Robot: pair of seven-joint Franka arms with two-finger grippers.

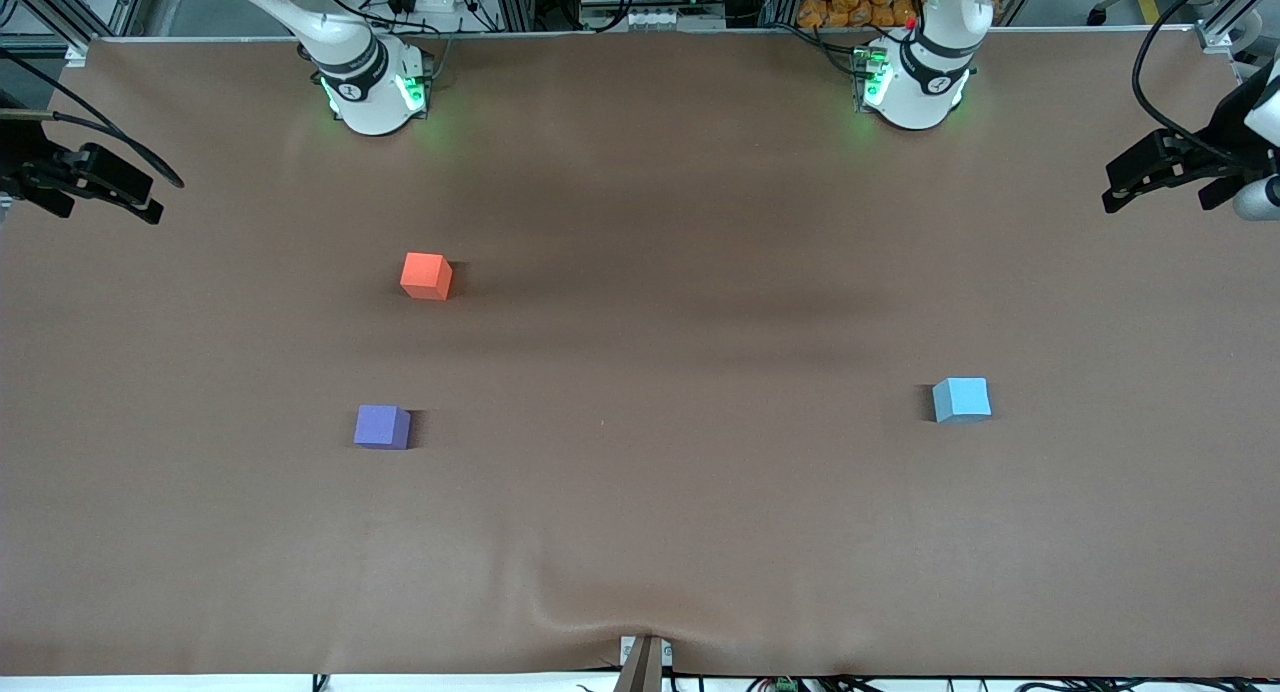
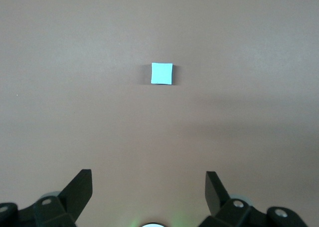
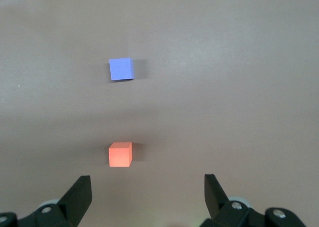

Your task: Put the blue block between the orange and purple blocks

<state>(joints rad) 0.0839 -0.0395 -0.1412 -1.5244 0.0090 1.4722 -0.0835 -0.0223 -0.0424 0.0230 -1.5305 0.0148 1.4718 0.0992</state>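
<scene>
The blue block sits alone on the brown worktop toward the left arm's end, well apart from the other two. The orange block and the purple block lie toward the right arm's end, the purple one nearer the front camera, with bare worktop between them. The left tool hangs high over the worktop by the blue block, its fingers spread wide and holding nothing. The right tool hangs high over the worktop by the orange block, equally wide and empty.
</scene>
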